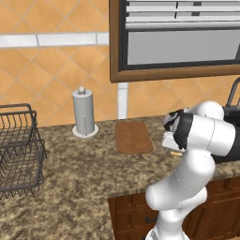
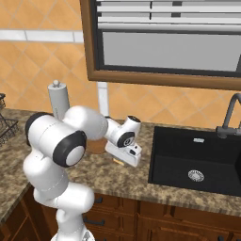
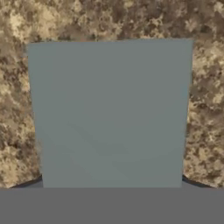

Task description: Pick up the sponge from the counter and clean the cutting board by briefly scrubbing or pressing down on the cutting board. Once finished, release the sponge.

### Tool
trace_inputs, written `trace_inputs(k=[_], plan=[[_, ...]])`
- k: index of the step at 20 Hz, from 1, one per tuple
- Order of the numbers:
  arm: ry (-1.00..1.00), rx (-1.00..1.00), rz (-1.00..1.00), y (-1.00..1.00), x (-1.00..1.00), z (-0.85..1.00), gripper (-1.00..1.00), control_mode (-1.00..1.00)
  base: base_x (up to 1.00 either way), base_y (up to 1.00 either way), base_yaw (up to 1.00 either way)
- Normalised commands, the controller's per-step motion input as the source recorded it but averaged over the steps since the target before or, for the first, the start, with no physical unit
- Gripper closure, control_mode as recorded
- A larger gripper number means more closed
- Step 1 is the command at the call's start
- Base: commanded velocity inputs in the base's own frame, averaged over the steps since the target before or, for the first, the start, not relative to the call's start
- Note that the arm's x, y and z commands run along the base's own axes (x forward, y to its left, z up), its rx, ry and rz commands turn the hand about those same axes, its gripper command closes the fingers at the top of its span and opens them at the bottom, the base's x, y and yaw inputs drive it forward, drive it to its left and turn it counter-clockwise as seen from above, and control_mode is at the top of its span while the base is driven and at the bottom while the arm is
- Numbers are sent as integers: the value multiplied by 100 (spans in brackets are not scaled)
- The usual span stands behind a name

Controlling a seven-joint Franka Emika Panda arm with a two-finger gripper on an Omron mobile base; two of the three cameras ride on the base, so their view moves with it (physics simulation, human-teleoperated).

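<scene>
The sponge's grey-green top (image 3: pixel 109 113) takes up most of the hand view, lying flat on the counter (image 3: pixel 109 19). From the base views just a yellow sliver of the sponge (image 1: pixel 176 153) (image 2: pixel 117 161) peeks out under the hand. My gripper (image 1: pixel 171 147) (image 2: pixel 124 158) is lowered right onto it. Only thin dark slivers show at the sponge's two lower corners, so the jaws' spacing is unreadable. The brown cutting board (image 1: pixel 133 137) lies flat just left of the hand, near the wall.
A paper towel holder (image 1: pixel 85 115) stands left of the board by the tiled wall. A wire basket (image 1: pixel 18 150) sits at the counter's left end. The black sink (image 2: pixel 197 162) with its faucet (image 2: pixel 230 117) lies right of the hand.
</scene>
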Motion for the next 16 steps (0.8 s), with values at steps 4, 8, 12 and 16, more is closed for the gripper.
trace_inputs(k=[4, 8, 12, 16], plan=[[0, 0, -3, -9, 0, 0, -100, -100, 0, 0, 0], [0, 0, -1, 0, 0, 2, -100, -100, 0, 0, 0], [0, 0, 0, 1, -15, 36, -100, -100, 0, 0, 0], [-9, 0, 0, 0, -35, 67, -100, -100, 0, 0, 0]])
